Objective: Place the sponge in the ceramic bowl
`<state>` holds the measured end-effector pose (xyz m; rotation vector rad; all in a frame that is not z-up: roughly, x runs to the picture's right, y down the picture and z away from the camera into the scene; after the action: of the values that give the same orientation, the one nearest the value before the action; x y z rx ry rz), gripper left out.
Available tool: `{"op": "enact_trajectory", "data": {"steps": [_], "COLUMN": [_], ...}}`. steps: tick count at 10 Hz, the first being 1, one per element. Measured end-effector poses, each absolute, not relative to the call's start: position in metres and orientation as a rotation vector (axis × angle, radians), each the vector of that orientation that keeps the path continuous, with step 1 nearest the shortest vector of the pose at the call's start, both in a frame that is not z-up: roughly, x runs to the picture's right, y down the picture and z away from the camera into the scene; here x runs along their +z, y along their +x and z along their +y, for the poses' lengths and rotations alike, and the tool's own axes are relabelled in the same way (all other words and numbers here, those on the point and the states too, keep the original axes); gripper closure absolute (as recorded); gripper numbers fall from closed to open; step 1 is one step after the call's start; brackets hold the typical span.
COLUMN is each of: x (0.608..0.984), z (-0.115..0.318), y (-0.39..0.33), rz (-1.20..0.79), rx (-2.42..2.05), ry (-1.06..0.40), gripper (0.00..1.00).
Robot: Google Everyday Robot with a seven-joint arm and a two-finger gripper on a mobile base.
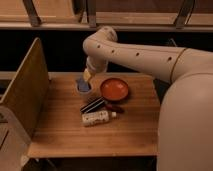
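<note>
The gripper (86, 76) hangs at centre frame, jaws apart, directly over the small white cup (82, 87) on the table (130, 131). The ceramic bowl (114, 89) sits just right of the cup, apart from it.

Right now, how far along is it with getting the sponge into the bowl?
Done: nothing yet; the orange bowl looks empty. In hand: the claw is well above the small white cup, which sits on the table just beside the bowl; it has no grip yet. Left: lift the sponge, carry it over and drop it in the bowl.
</note>
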<state>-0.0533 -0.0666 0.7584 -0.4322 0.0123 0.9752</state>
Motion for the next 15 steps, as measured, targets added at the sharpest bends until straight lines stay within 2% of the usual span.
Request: {"op": "enact_trajectory", "data": {"steps": [2,5,11,15], "x": [0.792,0.82,0.828,0.846], "z": [-0.055,-0.052,-0.055,-0.057], "y": [-0.062,-0.09,-0.102,-0.101], "rz": [-0.027,-0.089,-0.108,-0.112], "rx": [0.935,0.859,0.831,0.793], "ry": [-0.513,-0.592,-0.609,-0.61], "gripper": [0.35,0.35,0.35,0.35]}}
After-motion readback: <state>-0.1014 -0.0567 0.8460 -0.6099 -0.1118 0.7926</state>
